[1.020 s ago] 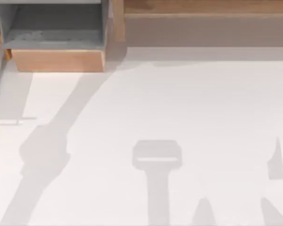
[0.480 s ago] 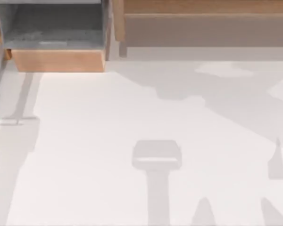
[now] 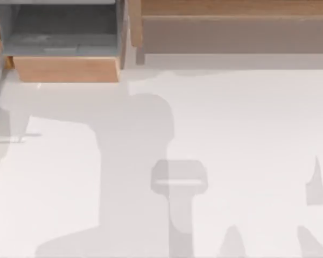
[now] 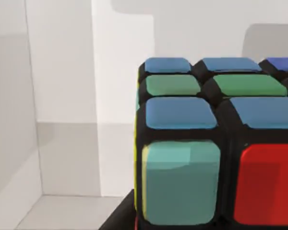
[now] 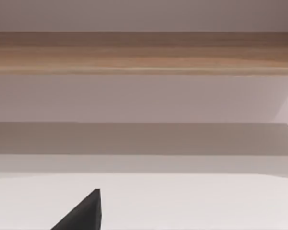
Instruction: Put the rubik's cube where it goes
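A white table [image 3: 247, 134] is stretching out below a wooden cabinet whose open drawer [image 3: 64, 69] is jutting from the top view's upper left. The rubik's cube [image 4: 216, 143], blue, green, teal and red stickers showing, is looming right against the left wrist camera before pale walls, apparently carried by the left arm; how its jaws are standing cannot be told. The carry step seems to be in hand, and the next move is likely calling for lowering the cube into the drawer. A dark fingertip [image 5: 84, 213] of the right arm is pointing toward the cabinet's wooden front [image 5: 144, 52].
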